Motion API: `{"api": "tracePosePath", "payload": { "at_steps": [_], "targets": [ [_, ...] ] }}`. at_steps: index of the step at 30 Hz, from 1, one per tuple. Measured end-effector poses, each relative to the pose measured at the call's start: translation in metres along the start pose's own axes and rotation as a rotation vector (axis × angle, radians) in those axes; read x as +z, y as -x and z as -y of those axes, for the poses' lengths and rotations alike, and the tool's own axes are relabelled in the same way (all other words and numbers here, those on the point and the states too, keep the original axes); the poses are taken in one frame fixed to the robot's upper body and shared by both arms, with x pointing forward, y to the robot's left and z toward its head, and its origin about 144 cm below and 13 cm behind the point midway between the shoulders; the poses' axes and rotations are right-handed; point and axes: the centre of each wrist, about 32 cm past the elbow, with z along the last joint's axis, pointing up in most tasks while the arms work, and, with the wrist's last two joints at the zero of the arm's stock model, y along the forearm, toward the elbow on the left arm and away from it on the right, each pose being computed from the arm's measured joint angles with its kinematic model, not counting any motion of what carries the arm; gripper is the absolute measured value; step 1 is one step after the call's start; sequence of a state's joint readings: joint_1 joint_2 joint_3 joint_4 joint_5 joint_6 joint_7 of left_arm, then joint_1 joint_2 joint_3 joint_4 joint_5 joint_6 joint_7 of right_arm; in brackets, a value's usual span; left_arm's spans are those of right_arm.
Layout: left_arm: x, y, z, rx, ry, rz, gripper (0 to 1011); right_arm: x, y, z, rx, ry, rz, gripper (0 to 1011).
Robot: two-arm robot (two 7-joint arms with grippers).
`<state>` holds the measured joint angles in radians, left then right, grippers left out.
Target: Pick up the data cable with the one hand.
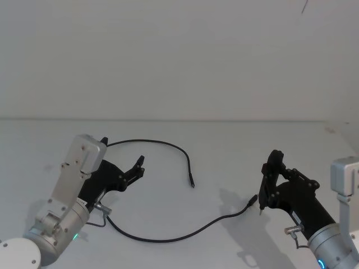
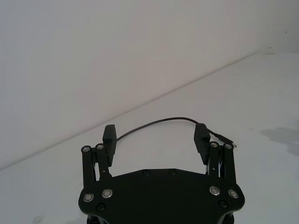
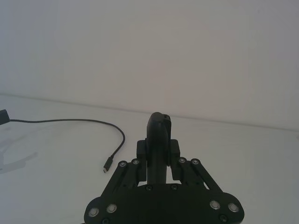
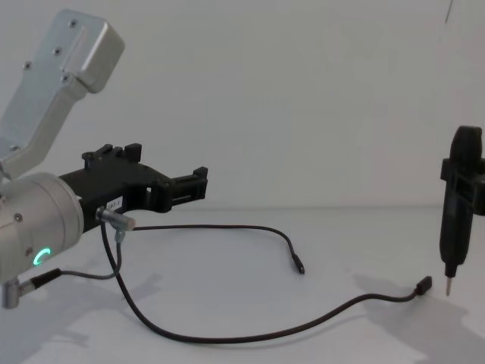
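Closest, my flat black plastic two-fingered left gripper (image 2: 155,135) hangs wide open, empty, above the white table (image 1: 224,145). Beyond it the long thin black data cable (image 1: 162,241) lies looped, untouched: lowering, closing and lifting are all left, I judge. Slim black right gripper (image 1: 262,207) idles rightward, holding a black pen-like tool.

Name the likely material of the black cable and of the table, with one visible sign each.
The data cable: probably rubber or soft plastic sheath, matte black; it lies in loose curves. The table: smooth matte white, perhaps laminate or painted board; soft shadows, no grain, so uncertain.
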<state>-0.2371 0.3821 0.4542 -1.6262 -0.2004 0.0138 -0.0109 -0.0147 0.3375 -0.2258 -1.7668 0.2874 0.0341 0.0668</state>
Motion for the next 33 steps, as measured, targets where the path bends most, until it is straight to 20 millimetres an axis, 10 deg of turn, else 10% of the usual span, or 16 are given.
{"api": "tracePosePath", "payload": {
  "at_steps": [33],
  "targets": [
    [0.0001,-0.0002,0.0000,-0.005,-0.002,0.000,1001,0.0000,0.0000,0.0000,0.000,0.000,0.000,279]
  ]
}}
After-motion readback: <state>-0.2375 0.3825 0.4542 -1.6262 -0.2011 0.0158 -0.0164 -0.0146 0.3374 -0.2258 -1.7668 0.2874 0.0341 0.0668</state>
